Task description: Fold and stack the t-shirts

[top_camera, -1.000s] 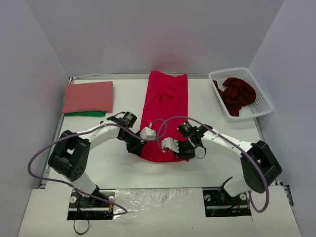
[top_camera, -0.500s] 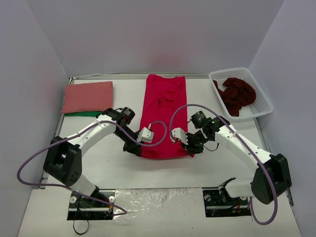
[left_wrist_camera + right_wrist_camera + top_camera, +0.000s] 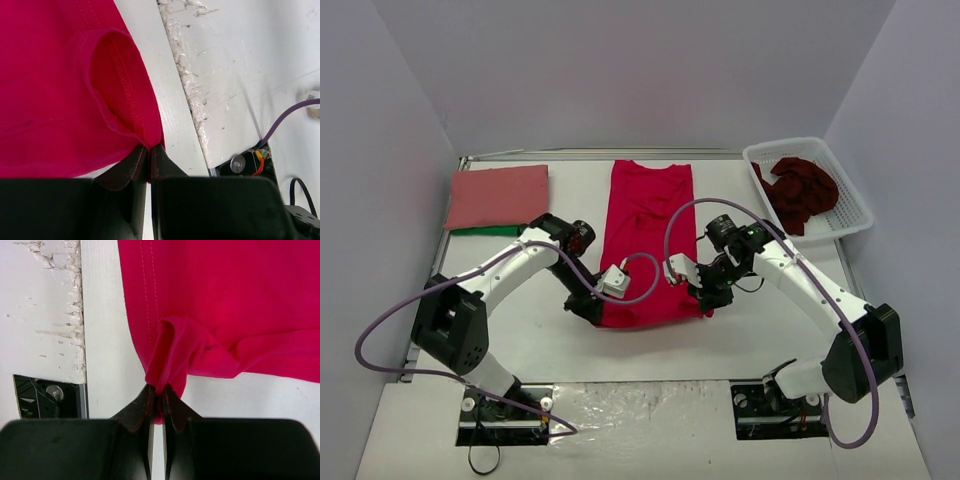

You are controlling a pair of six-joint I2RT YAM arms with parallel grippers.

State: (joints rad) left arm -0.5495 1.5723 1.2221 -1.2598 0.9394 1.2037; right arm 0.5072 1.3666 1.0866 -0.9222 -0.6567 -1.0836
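L gripper (image 3: 149,150) & R gripper (image 3: 159,390): both jaws clamped on the crimson t-shirt (image 3: 650,235), one near hem corner each. Cloth bunches at the tips and the rest lies flat beyond them. Twin corner grip prob. keeps the hem level for a lengthwise fold. The salmon t-shirt (image 3: 500,195) lies folded well outside L jaws. The maroon t-shirt (image 3: 802,190) waits in the basket (image 3: 852,218), beyond R jaws.

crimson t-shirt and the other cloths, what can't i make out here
Green cloth, top view: only its near edge shows; the salmon t-shirt covers the rest.
Maroon t-shirt, top view: crumpled in the basket; whether one garment or several is unclear.
Crimson t-shirt, wrist views: all but its near hem is cut off by the frame edges.
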